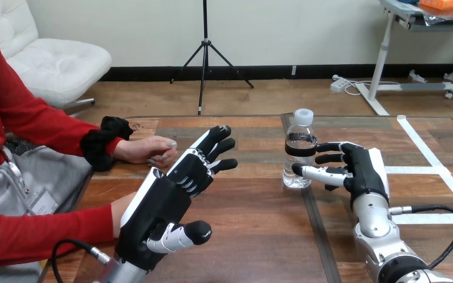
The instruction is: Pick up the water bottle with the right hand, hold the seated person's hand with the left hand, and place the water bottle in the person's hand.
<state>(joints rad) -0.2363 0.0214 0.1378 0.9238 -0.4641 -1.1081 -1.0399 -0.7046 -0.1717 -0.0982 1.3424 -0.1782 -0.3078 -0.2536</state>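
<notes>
A clear water bottle [299,154] with a white cap and a black band stands upright at the table's middle right. My right hand [363,171] is beside it on the right, open; its thumb reaches across the front of the bottle's lower part and its fingers point at the band, at or just short of it. My left hand [171,191] hovers over the table's left half, open, fingers straight and pointing up and to the right. The person's hand [150,150] rests on the table just left of those fingers, apart from them. A second forearm [113,213] of the person lies partly hidden behind my left hand.
The person sits at the table's left side, red sleeves along that edge. White tape lines [427,150] mark the wooden table [253,236] at the right, beside my right hand. A dark seam [314,218] runs down the table under the bottle.
</notes>
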